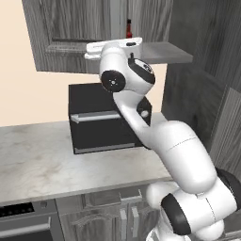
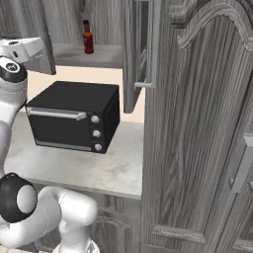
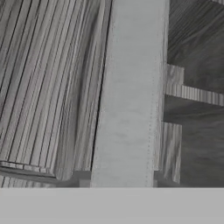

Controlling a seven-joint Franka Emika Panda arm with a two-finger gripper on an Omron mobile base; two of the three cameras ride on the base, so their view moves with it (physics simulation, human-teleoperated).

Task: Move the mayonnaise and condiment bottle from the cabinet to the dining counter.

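We see the cabinet (image 2: pixel 99 20) high on the wall, its doors of dark grey wood grain standing open, and one open door with a long metal bar handle (image 2: pixel 150 44) hangs just to the right of the shelf in the right base view. A tall dark panelled cabinet front (image 2: pixel 197 138) takes the whole right side of that view. Under the wall cabinet runs a pale marble worktop (image 1: pixel 37 160), and on it stands a black oven (image 2: pixel 74 116) with a bar handle and three knobs on its front. The white arm (image 1: pixel 179 155) rises from the lower right of the left base view and reaches up to the grey inner shelf (image 2: pixel 94 55), so its hand is in front of the shelf edge and hides part of it. The condiment bottle (image 2: pixel 88 37) stands upright on this shelf, its long axis vertical, the black cap pointing up and the dark red body below. It is near the middle of the shelf opening in the right base view. We cannot see the mayonnaise. The gripper's fingers are drawn fully together, and we cannot tell if they hold anything.
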